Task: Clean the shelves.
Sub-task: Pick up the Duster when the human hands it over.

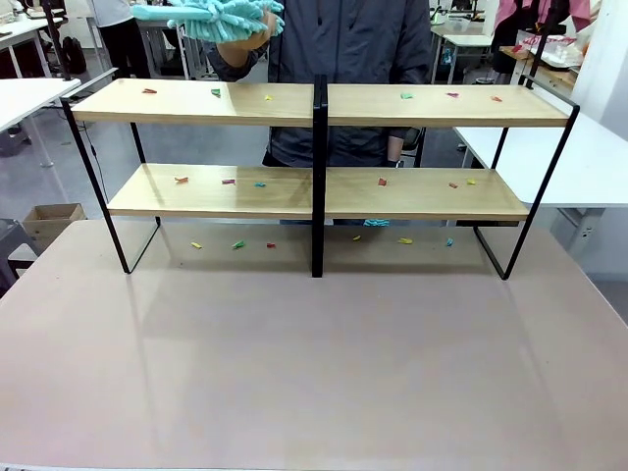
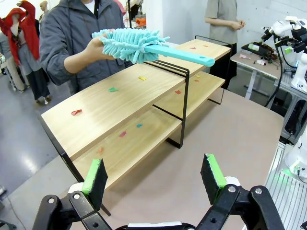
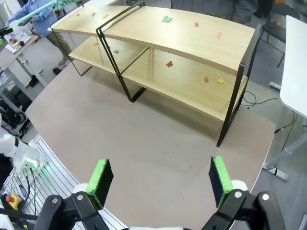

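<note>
Standing apart from the spread left tool [image 2: 152,163], the shelves [image 2: 122,98] lie ahead.

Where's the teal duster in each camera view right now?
Front: duster at top edge, left of centre, in the person's hand.
Left wrist: duster upper centre, handle pointing right.
Right wrist: duster in top-left corner, far off.
Shared landmark: the central black post.

Black left gripper [image 2: 152,168], bright green pads [image 2: 91,175]
</note>
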`<state>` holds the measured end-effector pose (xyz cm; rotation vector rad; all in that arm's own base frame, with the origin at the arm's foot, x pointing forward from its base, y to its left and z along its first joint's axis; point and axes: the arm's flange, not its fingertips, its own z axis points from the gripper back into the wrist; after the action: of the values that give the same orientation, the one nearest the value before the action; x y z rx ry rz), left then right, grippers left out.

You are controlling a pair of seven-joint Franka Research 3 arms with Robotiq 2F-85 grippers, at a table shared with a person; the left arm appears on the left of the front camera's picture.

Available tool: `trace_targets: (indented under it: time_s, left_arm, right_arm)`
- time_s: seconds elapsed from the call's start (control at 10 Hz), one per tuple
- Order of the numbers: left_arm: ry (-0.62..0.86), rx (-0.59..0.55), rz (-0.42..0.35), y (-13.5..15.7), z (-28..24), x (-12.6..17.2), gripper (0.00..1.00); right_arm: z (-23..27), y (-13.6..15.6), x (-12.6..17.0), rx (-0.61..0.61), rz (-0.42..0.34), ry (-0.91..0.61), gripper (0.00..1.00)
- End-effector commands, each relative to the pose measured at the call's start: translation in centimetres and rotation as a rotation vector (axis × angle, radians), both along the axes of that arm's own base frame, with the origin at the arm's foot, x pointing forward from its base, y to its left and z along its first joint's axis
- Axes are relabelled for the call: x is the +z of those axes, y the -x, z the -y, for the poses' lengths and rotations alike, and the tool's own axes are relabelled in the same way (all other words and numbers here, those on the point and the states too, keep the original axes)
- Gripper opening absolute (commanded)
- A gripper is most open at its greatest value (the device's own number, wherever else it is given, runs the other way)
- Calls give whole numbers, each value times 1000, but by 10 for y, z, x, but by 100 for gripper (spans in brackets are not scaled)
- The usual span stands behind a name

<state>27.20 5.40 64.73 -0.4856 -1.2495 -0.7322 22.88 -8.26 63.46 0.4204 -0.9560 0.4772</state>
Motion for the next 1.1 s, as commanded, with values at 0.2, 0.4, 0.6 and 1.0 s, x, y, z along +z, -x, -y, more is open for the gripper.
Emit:
trace_targets:
  time_s: [0.2,0.4,0.6,1.0]
  left_arm:
    - [126,-135,-549,-86,37,49,100]
    - [378,6,-1075,-189,74,95,100]
    - [521,187,-1317,-247,86,80,100]
    - [349,-157,-904,-216,115,51,100]
  right_arm:
    - [0,2,0,7,-2,-5,100]
    - [0,2,0,7,-2,-5,100]
    - [0,2,0,7,-2,-5,100]
    - [0,2,0,7,-2,-5,100]
